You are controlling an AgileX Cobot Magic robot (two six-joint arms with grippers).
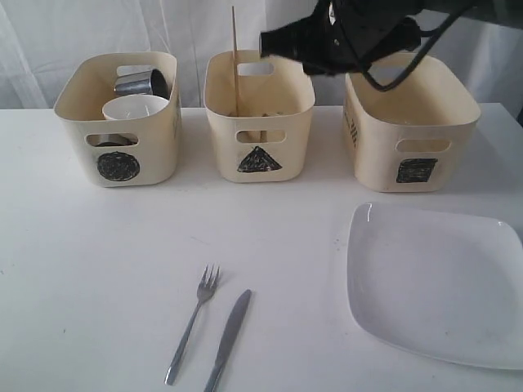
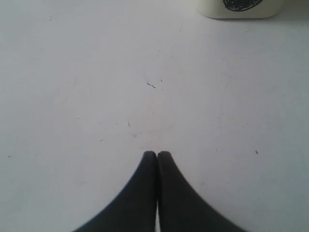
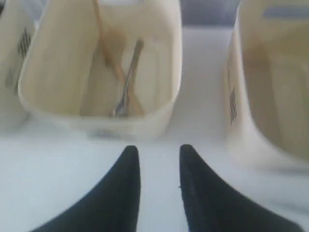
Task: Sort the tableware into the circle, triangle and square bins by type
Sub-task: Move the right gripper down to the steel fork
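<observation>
- The fork (image 1: 193, 331) and knife (image 1: 230, 337) lie together at 6 o'clock on the worktop (image 1: 98, 269); the plate (image 1: 433, 282) sits at 4 o'clock.
- The circle bin (image 1: 118, 122), triangle bin (image 1: 259, 118) (holding a chopstick (image 1: 234, 61)) and square bin (image 1: 411, 135) line 12 o'clock.
- My right fingers (image 3: 133, 158) are slightly parted and empty, by the triangle bin.
- My left fingers (image 2: 150, 162) are pressed together and empty.

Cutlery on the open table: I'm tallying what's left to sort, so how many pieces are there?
2: a fork and a knife lie side by side on the table, in front of the triangle bin. More pieces may be hidden inside that bin.
</observation>
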